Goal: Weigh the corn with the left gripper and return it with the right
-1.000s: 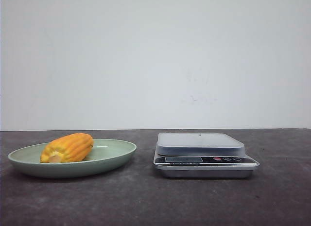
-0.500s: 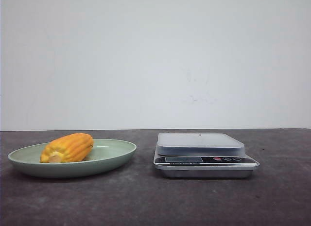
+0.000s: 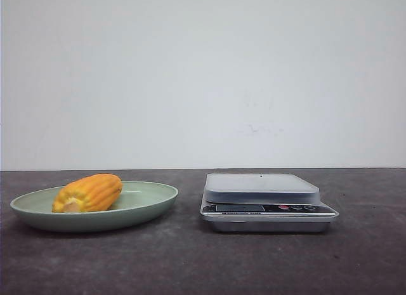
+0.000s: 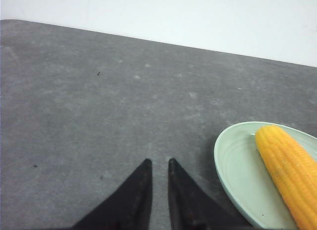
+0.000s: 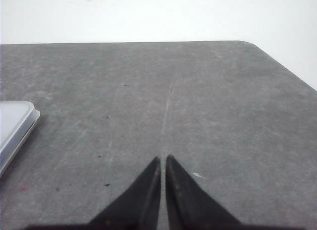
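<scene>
I count one corn (image 3: 88,192), one pale green plate (image 3: 147,206), one silver kitchen scale (image 3: 266,203), and two grippers, all on or over a dark grey table (image 3: 190,263). The corn lies on its side in the plate, at the left of the table, its pale cut end turned toward the near left. The scale sits to the right of the plate, apart from it, its platform bare.

On my left wrist feed, the left gripper (image 4: 158,163) has its two black fingers (image 4: 133,195) drawn nearly together, only a thin strip of table showing between the tips. They grip nothing and hover over bare table, the plate rim (image 4: 220,161) just beside them and the corn (image 4: 290,168) farther into the plate. On the right wrist feed, the right gripper (image 5: 163,160) is likewise clenched to a sliver and holds nothing, with table under it.

The front camera shows plate, corn and scale together but neither gripper. Only the wrist feeds show the fingers; the right one also catches a corner of the scale (image 5: 15,123), well away from its tips.
</scene>
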Robot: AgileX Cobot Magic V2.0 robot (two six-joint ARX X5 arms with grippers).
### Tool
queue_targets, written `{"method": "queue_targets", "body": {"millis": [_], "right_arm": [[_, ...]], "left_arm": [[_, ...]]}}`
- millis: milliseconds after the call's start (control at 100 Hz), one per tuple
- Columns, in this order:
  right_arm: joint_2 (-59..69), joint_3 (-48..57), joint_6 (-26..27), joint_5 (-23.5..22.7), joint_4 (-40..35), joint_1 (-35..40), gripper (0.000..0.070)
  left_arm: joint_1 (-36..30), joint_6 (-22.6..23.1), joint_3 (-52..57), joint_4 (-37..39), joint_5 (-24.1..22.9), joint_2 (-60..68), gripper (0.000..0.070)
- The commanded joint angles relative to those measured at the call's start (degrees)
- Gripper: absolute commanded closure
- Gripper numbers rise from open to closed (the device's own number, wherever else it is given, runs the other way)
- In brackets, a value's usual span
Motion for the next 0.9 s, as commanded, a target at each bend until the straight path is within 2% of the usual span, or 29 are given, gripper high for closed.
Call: {"method": "queue_targets", "body": {"millis": [0, 890], "right_arm": [[-0.07, -0.33, 0.11, -0.11, 0.72, -0.13, 0.0689], [-0.07, -0.33, 2.1, -0.85, -0.46, -0.02, 0.0689]], "left_arm": [[0.07, 0.72, -1.01, -0.22, 0.24, -0.07, 0.0683], [0.07, 0.7, -1.01, -0.17, 0.22, -0.07, 0.0683]]}}
